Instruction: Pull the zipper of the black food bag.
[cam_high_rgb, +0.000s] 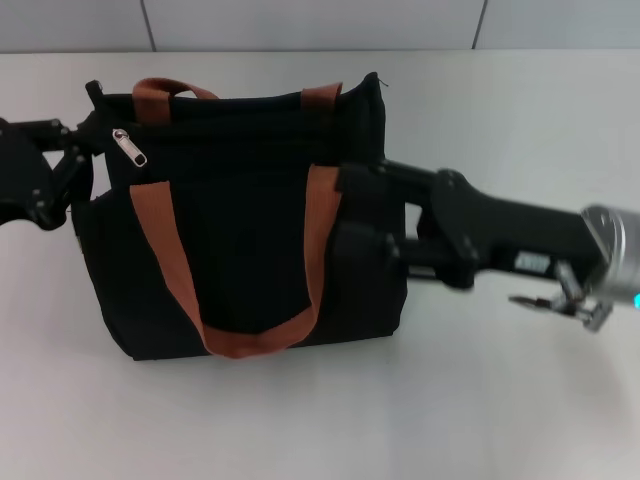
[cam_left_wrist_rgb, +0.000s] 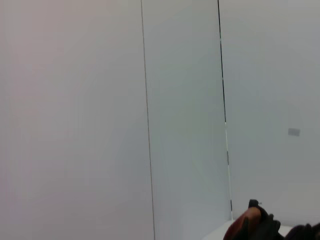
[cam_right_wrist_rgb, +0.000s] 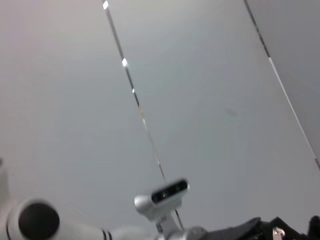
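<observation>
The black food bag (cam_high_rgb: 240, 220) stands upright mid-table, with rust-orange strap handles (cam_high_rgb: 160, 240). The zipper (cam_high_rgb: 129, 146), a small silver pull tab, hangs at the bag's top left corner. My left gripper (cam_high_rgb: 85, 150) is at that corner, just left of the pull tab; I cannot tell whether it touches the tab. My right gripper (cam_high_rgb: 355, 215) is against the bag's right end, black against black fabric. A bit of the bag and one orange handle (cam_left_wrist_rgb: 247, 222) show in the left wrist view.
The bag stands on a white table (cam_high_rgb: 480, 400), with a grey panelled wall (cam_high_rgb: 300, 20) behind it. The right wrist view shows the wall and my left arm with its wrist camera (cam_right_wrist_rgb: 162, 196).
</observation>
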